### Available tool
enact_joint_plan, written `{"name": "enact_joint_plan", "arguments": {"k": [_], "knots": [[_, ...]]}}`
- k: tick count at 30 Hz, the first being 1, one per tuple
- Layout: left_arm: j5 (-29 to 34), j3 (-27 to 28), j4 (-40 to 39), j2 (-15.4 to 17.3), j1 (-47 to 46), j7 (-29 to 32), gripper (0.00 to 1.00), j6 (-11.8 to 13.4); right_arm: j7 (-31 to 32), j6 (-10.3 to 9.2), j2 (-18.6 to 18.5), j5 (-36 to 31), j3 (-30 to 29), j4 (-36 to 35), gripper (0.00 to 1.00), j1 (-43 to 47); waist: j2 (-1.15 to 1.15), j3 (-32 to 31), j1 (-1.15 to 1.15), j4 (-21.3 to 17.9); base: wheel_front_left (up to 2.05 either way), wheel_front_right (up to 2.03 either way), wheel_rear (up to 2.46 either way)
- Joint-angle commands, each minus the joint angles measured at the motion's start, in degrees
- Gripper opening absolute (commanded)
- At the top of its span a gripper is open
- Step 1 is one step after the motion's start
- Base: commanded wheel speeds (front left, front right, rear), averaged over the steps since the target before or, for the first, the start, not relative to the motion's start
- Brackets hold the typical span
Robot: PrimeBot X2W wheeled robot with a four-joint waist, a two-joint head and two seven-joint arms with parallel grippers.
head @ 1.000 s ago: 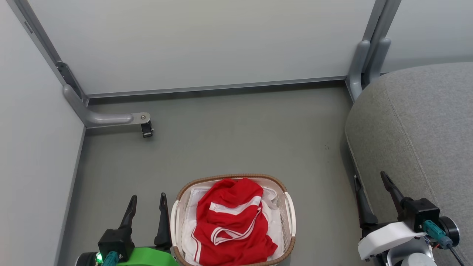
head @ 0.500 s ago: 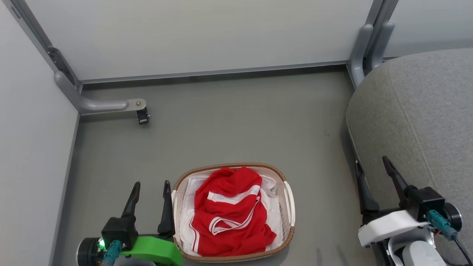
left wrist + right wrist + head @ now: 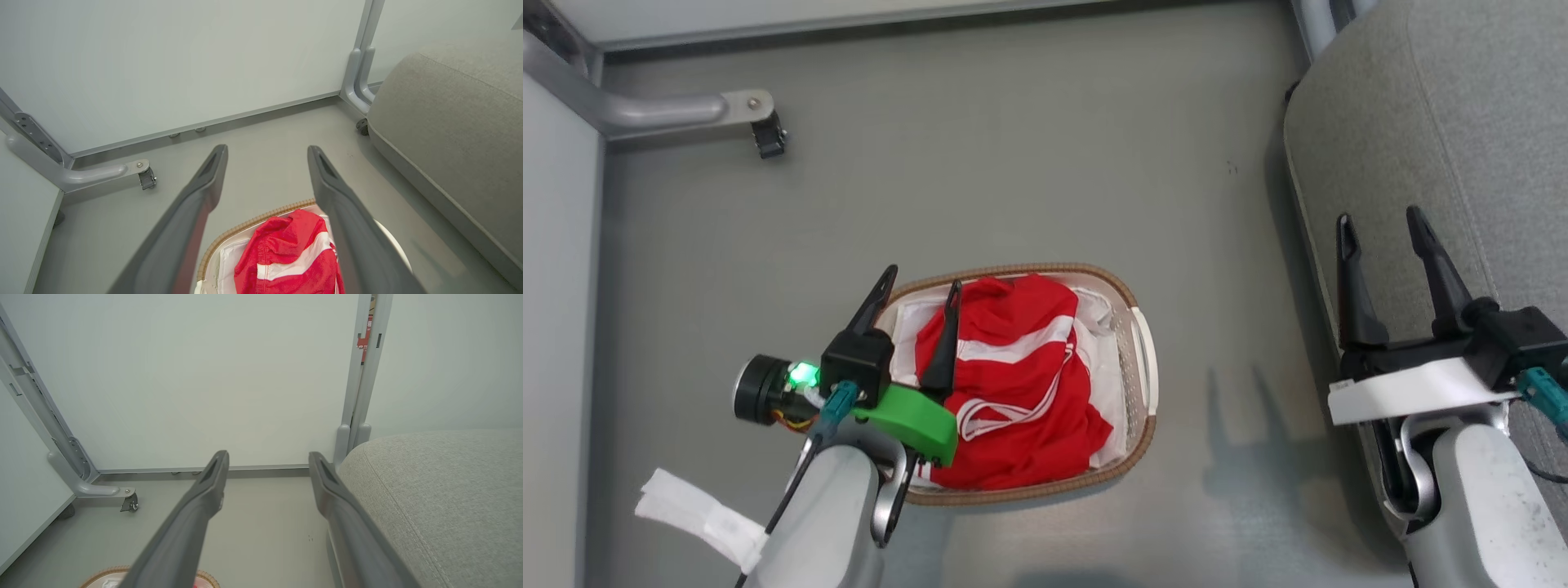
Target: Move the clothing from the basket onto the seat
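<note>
Red clothing with white stripe trim lies bunched in the oval cream basket, which stands on the grey floor. My left gripper hangs open over the basket's left part, one finger above the rim and one above the red fabric, nothing between them. In the left wrist view the clothing and the basket's brown rim show below the open left gripper. The grey seat fills the right side. My right gripper is open at the seat's left edge; the seat shows beside the right gripper.
White partition panels on grey metal frames close off the back and left. A frame foot with a caster juts onto the floor at the far left. Another post stands by the seat's far corner. Open floor lies beyond the basket.
The head camera has tilted down, so the whole picture has shifted. My left gripper has moved right, from beside the basket to over its left part. Both grippers stay open.
</note>
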Motion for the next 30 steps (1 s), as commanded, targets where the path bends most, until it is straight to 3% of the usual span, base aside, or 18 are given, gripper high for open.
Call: {"name": "enact_joint_plan", "arguments": {"k": [1,7,17,30], "knots": [[0.92,-0.4,1.7,0.63,-2.87,-0.04,1.0,-0.5,-0.28,-0.04,-0.22,0.58,-0.18,-0.62,1.0,-1.82,0.0,10.63,0.0,-4.8,0.0,0.0,0.0],[4.26,-4.04,13.88,2.28,-12.43,-0.05,1.0,-1.93,-0.28,-0.04,-0.18,3.21,-0.44,-1.88,1.0,-6.35,0.0,19.64,0.0,-8.79,0.0,0.0,0.0],[8.28,-8.8,29.67,5.79,-23.99,0.03,1.0,-2.67,-0.28,-0.04,-0.16,7.71,0.72,-3.53,1.0,-10.82,0.0,28.72,0.0,-13.83,0.0,0.0,0.0],[9.77,-10.3,36.71,9.12,-32.93,-0.02,1.0,-0.19,-0.28,-0.04,-0.17,12.33,2.24,-3.67,1.0,-11.59,0.0,32.43,0.0,-16.62,0.0,0.0,0.0]]}}
